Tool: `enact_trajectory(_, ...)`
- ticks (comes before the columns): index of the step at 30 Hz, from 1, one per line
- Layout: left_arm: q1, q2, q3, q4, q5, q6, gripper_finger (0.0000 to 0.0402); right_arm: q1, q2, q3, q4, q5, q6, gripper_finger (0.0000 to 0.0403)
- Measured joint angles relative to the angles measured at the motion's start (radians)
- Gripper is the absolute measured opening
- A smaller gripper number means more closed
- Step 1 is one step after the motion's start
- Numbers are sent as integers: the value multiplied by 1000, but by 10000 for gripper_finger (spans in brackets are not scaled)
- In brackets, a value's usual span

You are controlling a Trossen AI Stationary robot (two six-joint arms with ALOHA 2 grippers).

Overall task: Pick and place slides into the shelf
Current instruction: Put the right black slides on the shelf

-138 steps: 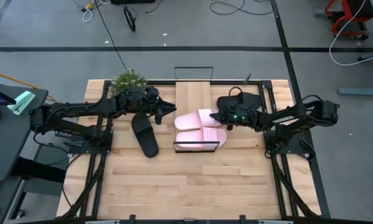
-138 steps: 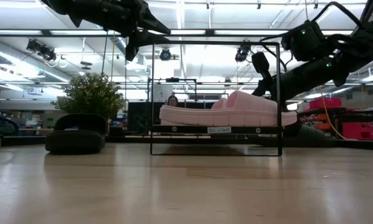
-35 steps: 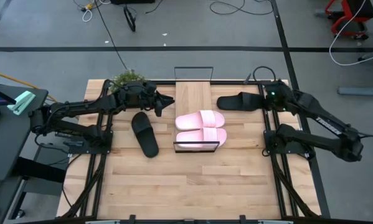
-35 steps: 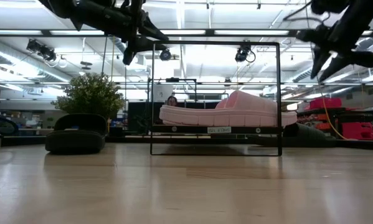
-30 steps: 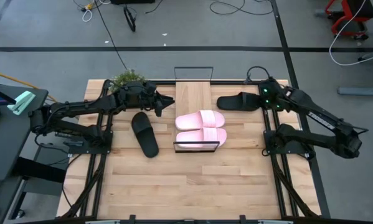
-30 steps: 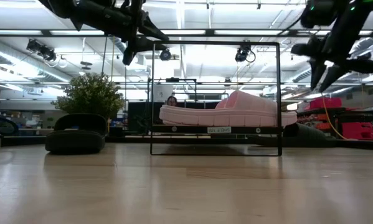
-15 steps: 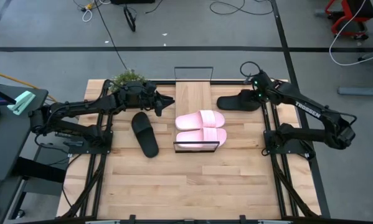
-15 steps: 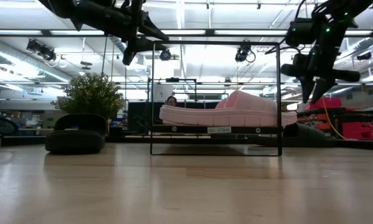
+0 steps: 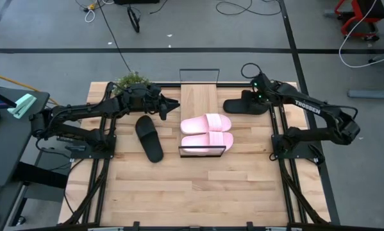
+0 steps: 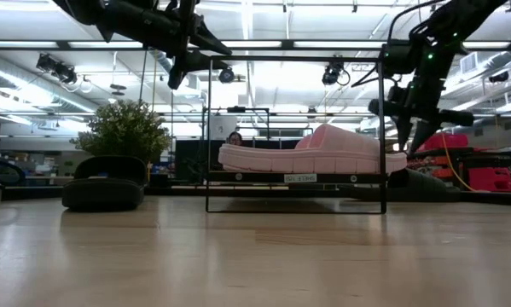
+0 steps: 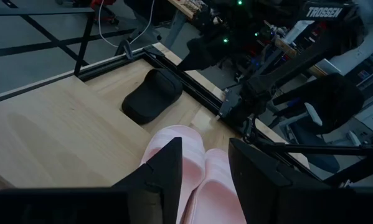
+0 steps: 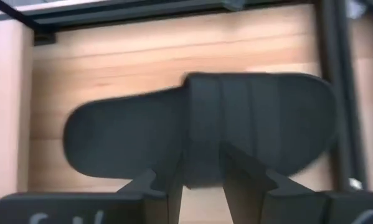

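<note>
My right gripper point(image 12: 202, 163) hangs directly over the black slide point(image 9: 244, 105) lying to the right of the shelf point(image 9: 199, 96), its fingers spread a little above the wide strap and touching nothing. On the shelf's plank the two pink slides point(image 9: 207, 132) lie side by side at the near end, close to the front wire. Left of the shelf the other black slide point(image 9: 149, 138) lies on the table point(image 9: 198, 186). My left gripper point(image 9: 173, 106) hovers by the shelf's left edge, fingers parted, empty. Beyond it sits a small plant point(image 9: 131, 81).
</note>
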Motion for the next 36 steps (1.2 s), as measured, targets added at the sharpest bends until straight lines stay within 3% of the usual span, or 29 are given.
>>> enact_trajectory(7,0,0,0,0,4,1,127,5,68,8,-6,3,78,108)
enact_trajectory(16,0,0,0,0,47,26,132,-46,103,8,-89,99,150,132)
enact_trajectory(29,0,0,0,0,49,28,132,-160,93,8,-81,36,114,245)
enact_trajectory(36,0,0,0,0,69,38,124,-197,131,8,-69,-29,104,273)
